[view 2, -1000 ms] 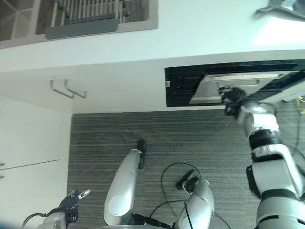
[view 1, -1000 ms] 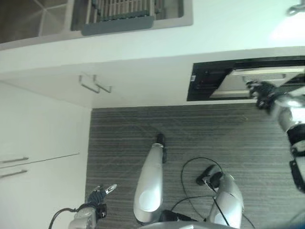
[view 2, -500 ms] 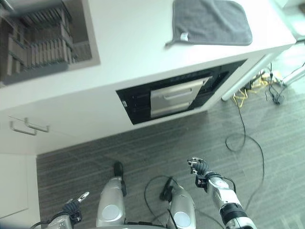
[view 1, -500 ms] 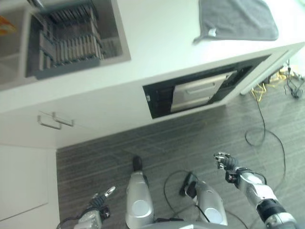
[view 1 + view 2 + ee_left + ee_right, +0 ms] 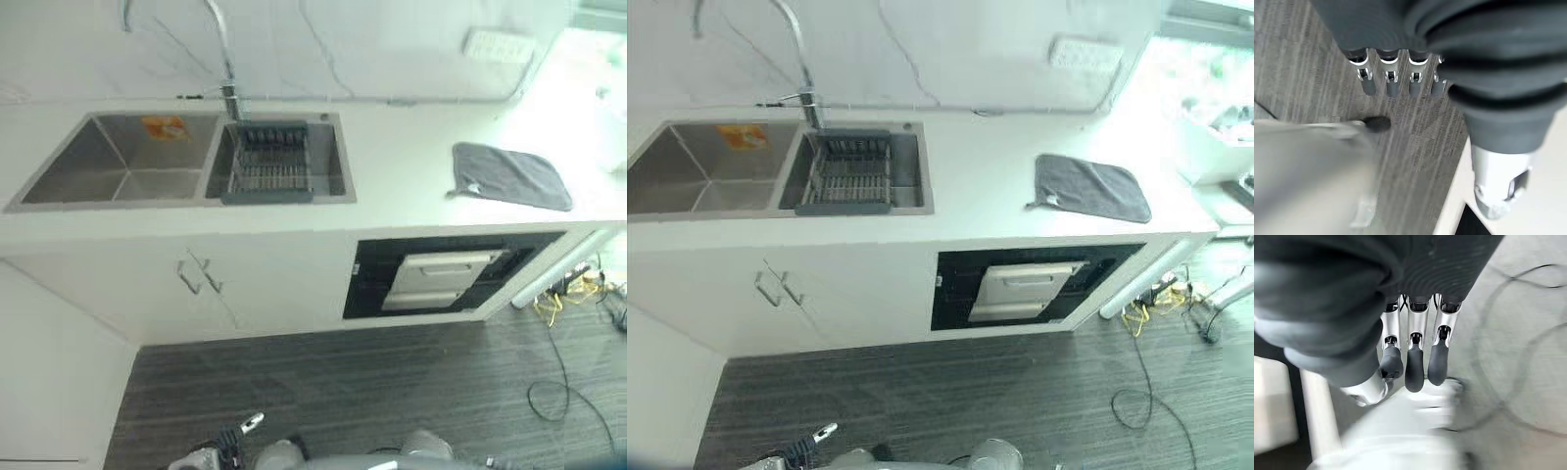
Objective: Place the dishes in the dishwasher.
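The dishwasher sits under the white counter at the right, a black opening with a silver panel tilted out of it. A dark dish rack stands in the right basin of the steel sink; I cannot make out dishes in it. My left hand hangs low over the floor, far from the counter, with relaxed fingers holding nothing. My right hand also hangs over the floor, its fingers mostly curled and empty.
A grey cloth lies on the counter above the dishwasher. A small orange thing lies in the left basin. A tap rises behind the sink. White cabinet doors with handles stand left of the dishwasher. Yellow and black cords lie on the striped floor at right.
The camera has swung up from the floor to the whole counter. The right hand left the dishwasher's silver panel and moved out of the eye views.
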